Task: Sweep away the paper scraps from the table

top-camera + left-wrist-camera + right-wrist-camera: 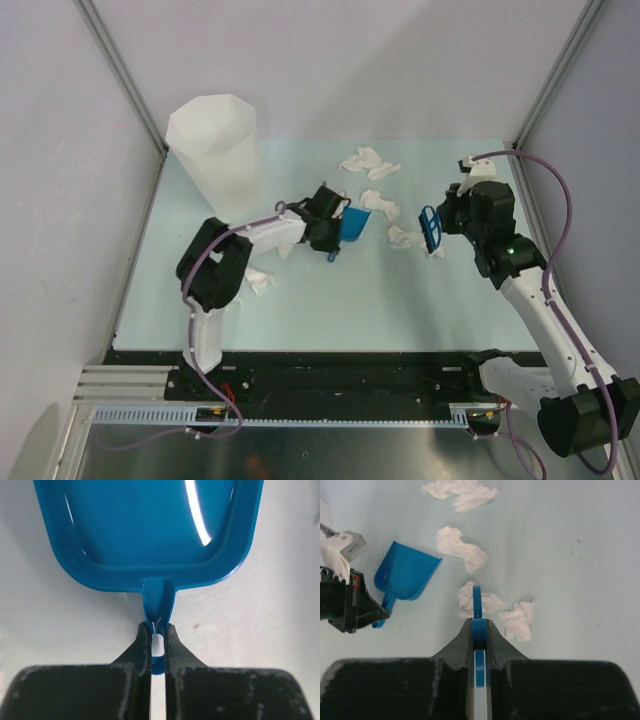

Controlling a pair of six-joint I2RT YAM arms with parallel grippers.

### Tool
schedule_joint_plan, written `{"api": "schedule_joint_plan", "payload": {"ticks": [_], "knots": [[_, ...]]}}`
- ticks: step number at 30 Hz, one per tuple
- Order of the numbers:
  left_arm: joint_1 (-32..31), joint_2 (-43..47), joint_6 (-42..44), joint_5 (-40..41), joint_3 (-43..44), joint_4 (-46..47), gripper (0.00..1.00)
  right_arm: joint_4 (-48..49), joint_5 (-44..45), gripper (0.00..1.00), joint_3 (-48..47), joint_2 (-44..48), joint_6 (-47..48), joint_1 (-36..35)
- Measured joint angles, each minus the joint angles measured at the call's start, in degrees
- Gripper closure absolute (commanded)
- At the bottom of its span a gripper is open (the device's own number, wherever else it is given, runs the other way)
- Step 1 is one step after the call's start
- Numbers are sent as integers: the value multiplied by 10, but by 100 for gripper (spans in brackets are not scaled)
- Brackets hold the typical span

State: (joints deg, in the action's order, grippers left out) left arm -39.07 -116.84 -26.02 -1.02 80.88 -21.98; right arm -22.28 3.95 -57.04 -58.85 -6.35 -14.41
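Observation:
My left gripper (332,235) is shut on the handle of a blue dustpan (357,222) at mid-table; in the left wrist view the jaws (158,630) pinch the handle below the pan (150,525). My right gripper (443,222) is shut on a thin blue brush (431,230), seen edge-on in the right wrist view (477,602). White paper scraps lie on the mint-green table (330,300): a far pile (368,163), one by the dustpan (378,202), two beside the brush (405,238), and three by the left arm (260,280). The right wrist view shows the two wads (519,620) just ahead of the brush.
A tall white faceted bin (215,150) stands at the table's far left corner. Grey walls and metal posts enclose the table on three sides. The dustpan (407,572) lies left of the brush in the right wrist view.

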Motion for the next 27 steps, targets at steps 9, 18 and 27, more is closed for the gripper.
{"api": "schedule_joint_plan", "payload": {"ticks": [9,18,27], "knots": [[42,209,212,-53,-66,-39,100,57,-31,100,0,5,5,-164],[90,464,375,-11,-49,-78,100,303,-160,100,0,-123,-51,-362],[163,482,418,62,-20,-167,100,583,-179,100,-94,-490,-221,-466]]}}
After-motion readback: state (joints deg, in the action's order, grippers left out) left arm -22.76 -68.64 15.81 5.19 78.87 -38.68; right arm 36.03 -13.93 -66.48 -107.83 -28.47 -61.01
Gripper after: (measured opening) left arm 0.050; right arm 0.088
